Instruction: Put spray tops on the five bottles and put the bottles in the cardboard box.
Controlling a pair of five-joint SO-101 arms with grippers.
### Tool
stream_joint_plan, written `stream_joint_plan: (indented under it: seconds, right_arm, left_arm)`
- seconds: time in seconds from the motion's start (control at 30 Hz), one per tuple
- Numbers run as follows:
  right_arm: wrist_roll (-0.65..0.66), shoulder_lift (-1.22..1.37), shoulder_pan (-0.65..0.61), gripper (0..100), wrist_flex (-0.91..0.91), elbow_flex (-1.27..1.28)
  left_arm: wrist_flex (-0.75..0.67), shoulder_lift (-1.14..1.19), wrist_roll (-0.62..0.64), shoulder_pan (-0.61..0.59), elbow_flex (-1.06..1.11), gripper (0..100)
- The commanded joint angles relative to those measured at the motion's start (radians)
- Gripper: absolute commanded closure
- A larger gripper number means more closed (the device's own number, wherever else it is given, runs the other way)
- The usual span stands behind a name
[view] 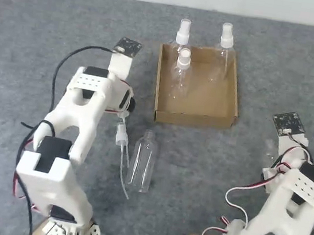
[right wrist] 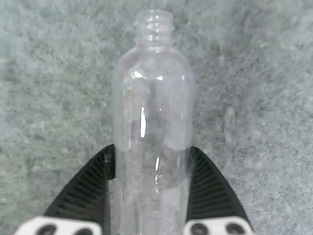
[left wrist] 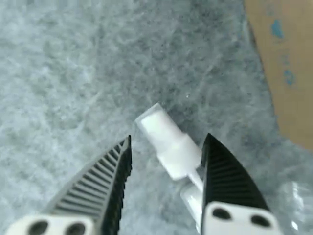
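Observation:
A cardboard box (view: 194, 119) at the back centre holds three clear bottles with white spray tops (view: 183, 60), standing upright. In front of it a clear open-necked bottle (view: 142, 161) lies on the grey carpet, and a loose white spray top (view: 121, 135) with its long tube lies just to its left. My left gripper (view: 123, 116) is down over that spray top (left wrist: 168, 142), open, its fingers on either side of the top's head. At the right front, my right gripper (right wrist: 151, 149) is shut on another clear bottle (right wrist: 154, 112) with a bare threaded neck.
Grey carpet covers the whole table. A side wall of the cardboard box (left wrist: 288, 63) stands close to my left gripper. The arms' white bodies and cables take up the front left and front right corners.

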Motion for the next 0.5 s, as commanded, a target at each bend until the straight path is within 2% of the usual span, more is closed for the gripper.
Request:
stream_joint_plan:
  seconds: [0.0, 0.13, 0.23, 0.47]
  right_arm:
    - [0.009, -0.042, 0.002, 99.0, -0.019, -0.008]
    - [0.009, -0.042, 0.001, 98.9, -0.019, -0.008]
    - [0.009, -0.042, 0.002, 98.9, -0.019, -0.008]
    - [0.009, -0.042, -0.002, 98.9, -0.013, -0.008]
  left_arm:
    - [0.086, -0.160, 0.034, -0.005, -0.076, 78]
    - [0.222, -0.330, 0.032, -0.005, -0.042, 78]
    - [0.267, -0.428, 0.029, -0.006, 0.074, 79]
    - [0.103, -0.525, -0.002, -0.003, 0.386, 79]
